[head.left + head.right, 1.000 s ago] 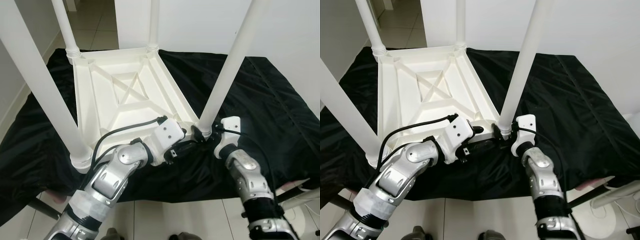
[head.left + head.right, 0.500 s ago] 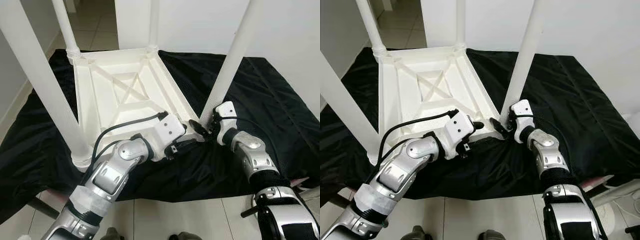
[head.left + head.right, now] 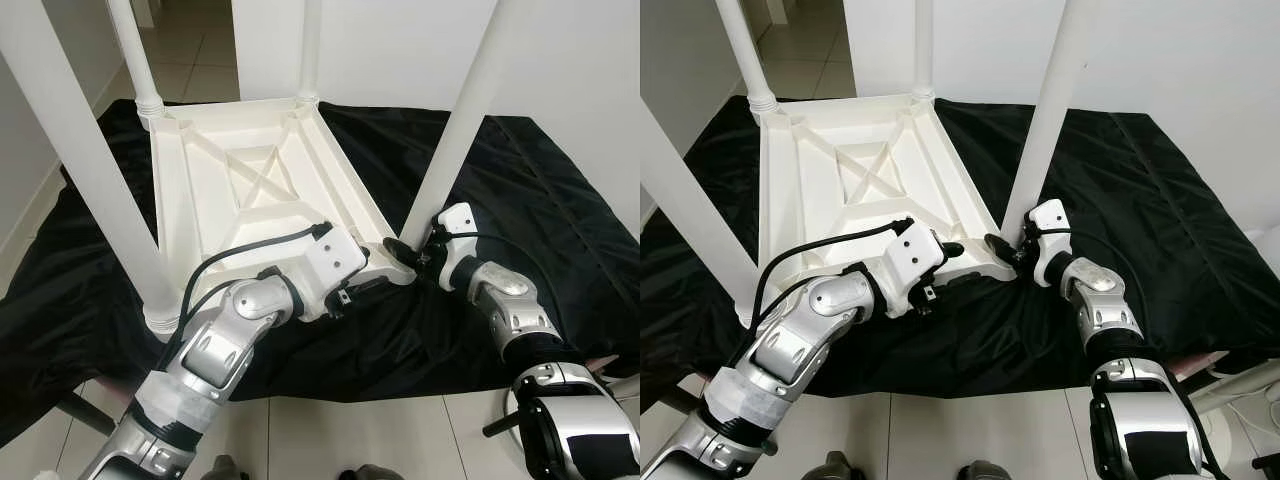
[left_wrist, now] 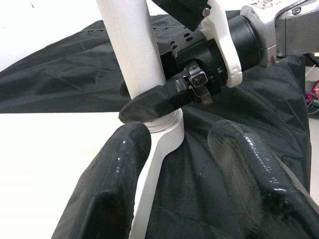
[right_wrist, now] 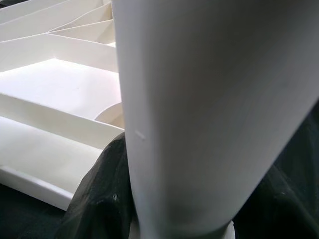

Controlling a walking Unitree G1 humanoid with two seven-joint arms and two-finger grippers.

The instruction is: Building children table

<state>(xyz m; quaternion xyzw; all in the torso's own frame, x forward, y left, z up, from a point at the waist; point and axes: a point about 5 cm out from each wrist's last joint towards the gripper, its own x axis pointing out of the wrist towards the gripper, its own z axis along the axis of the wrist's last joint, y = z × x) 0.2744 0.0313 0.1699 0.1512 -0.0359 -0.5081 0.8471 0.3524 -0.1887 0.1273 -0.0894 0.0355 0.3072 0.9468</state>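
Observation:
A white children's table (image 3: pixel 250 190) lies upside down on a black cloth (image 3: pixel 560 230), its legs pointing up. My right gripper (image 3: pixel 408 254) is shut on the base of the near-right leg (image 3: pixel 455 140), where it meets the table corner. In the right wrist view this leg (image 5: pixel 209 99) is very close, with a black finger (image 5: pixel 99 199) on each side of it. My left gripper (image 4: pixel 179 164) is open, and its fingers (image 4: pixel 114 179) straddle the rim of that same corner just below the right gripper's finger (image 4: pixel 154 102). In the left eye view the left gripper (image 3: pixel 385 282) reaches in from the left.
Three other tall white legs stand up: near-left (image 3: pixel 90 170), far-left (image 3: pixel 135 50) and far-right (image 3: pixel 310 45). A white wall (image 3: pixel 400 50) rises behind the cloth. Tiled floor (image 3: pixel 330 440) lies in front, and a white object (image 3: pixel 1240 390) sits at the lower right.
My right arm has swung out to the right and its wrist has turned, with the gripper staying at the leg base. The left gripper has hardly moved.

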